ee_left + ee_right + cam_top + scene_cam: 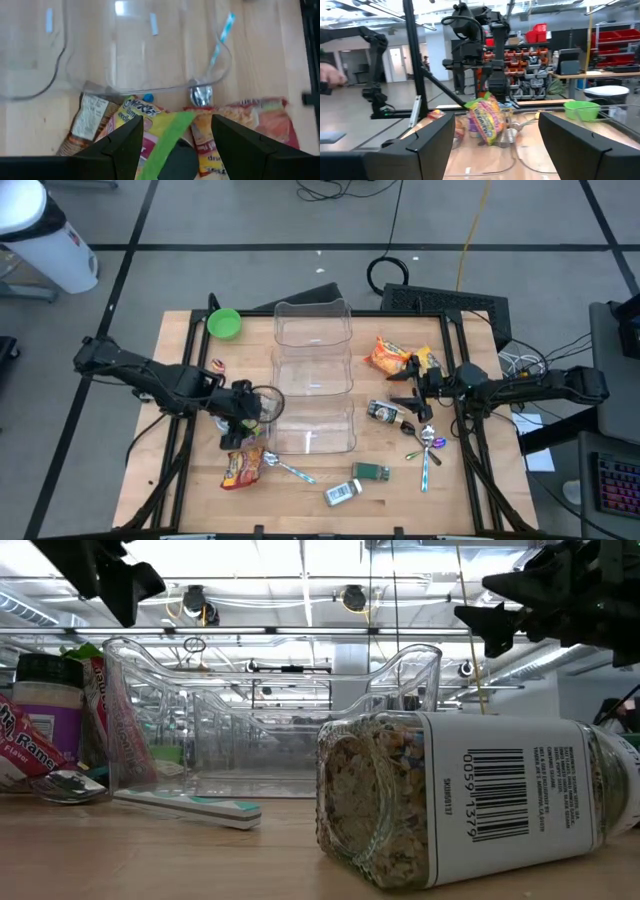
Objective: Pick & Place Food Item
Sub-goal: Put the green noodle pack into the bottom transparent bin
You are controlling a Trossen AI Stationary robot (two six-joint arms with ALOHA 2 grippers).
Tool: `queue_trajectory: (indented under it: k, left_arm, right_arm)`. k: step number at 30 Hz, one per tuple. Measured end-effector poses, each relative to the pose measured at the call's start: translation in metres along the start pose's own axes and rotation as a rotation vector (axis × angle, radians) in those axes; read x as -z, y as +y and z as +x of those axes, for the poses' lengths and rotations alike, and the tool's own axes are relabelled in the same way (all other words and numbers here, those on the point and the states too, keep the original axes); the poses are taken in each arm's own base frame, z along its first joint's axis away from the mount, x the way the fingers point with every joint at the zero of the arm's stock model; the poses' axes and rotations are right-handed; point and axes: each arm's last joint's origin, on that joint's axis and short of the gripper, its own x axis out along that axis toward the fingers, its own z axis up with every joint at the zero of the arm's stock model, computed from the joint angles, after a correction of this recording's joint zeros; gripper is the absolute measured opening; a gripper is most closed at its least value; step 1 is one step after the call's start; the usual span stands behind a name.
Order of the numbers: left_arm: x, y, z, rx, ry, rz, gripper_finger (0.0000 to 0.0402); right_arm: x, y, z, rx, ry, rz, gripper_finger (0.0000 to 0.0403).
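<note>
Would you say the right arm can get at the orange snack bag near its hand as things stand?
Probably yes: the right hand, fingers open and empty, hangs just beside the orange snack bag, which lies uncovered on the table with nothing between them.

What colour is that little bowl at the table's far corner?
Bright green; the bowl shows best in the high view.

Bright overhead ceiling lights, soft shadows, left wrist view blurred — slight glare

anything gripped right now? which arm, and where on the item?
No, the left gripper is part open and empty; a snack packet is below it. Right gripper is open and empty.
</note>
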Motion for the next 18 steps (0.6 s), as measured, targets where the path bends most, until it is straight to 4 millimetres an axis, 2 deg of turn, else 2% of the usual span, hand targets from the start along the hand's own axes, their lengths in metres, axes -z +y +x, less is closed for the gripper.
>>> queue_trajectory:
  k: [8,18]
  left_arm:
    - [0.000,-0.015,0.013,-0.059,0.040,0.313,0.0239]
    - [0.000,-0.019,0.035,-0.115,0.151,0.427,0.0239]
  right_arm:
    - [0.005,0.008,0.003,-0.047,0.032,0.019,0.0278]
    - [0.019,0.011,0.009,0.029,0.118,0.039,0.0277]
